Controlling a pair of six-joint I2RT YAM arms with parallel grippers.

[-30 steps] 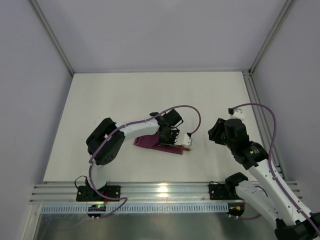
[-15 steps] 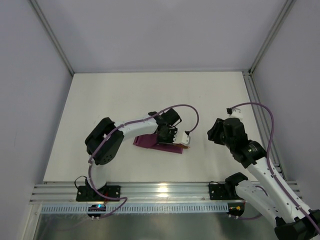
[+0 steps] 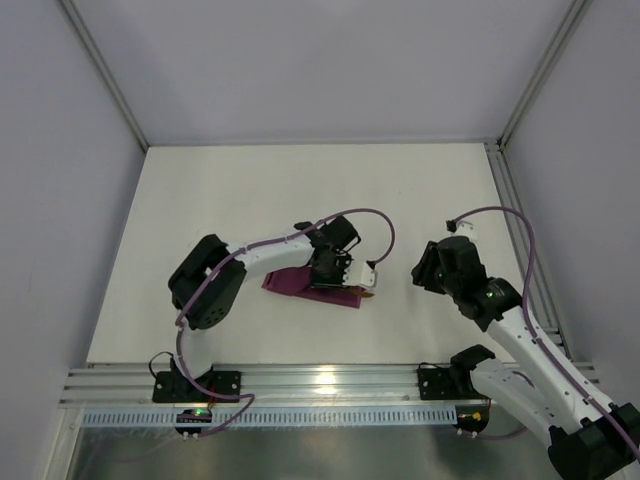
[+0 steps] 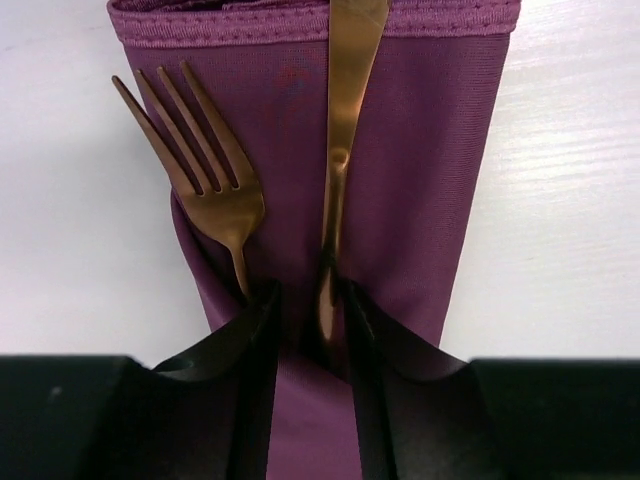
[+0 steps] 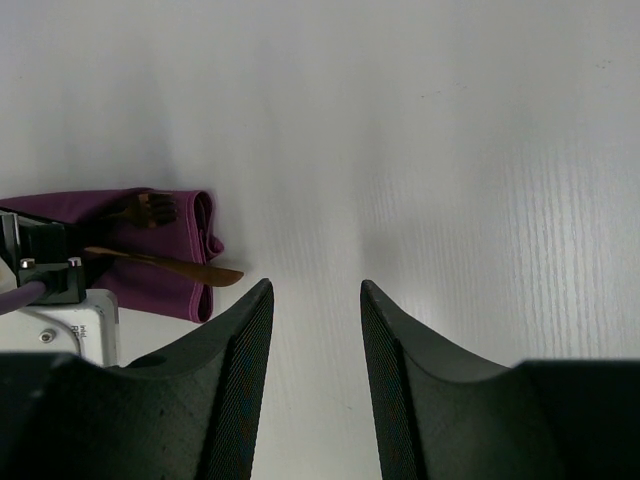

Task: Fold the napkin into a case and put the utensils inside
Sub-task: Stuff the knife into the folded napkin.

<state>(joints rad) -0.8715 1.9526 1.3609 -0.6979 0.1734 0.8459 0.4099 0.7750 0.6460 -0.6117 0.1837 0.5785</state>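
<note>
case [image 4: 420,180] lies on the table [image 3: 250,190], soft and floppy | fork [image 4: 205,180] and knife [image 4: 345,120] on it, thin, hard, slippery | left gripper [image 4: 310,320] partly open around knife handle, a good spot | right gripper [image 5: 315,330] open, holding nothing

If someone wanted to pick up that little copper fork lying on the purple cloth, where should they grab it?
Probably by the narrow neck just below the tines of the fork, pinching across it from above. The fork lies flat on the case, its handle tucked under the cloth by the left gripper, so only the head and neck are free.
</note>
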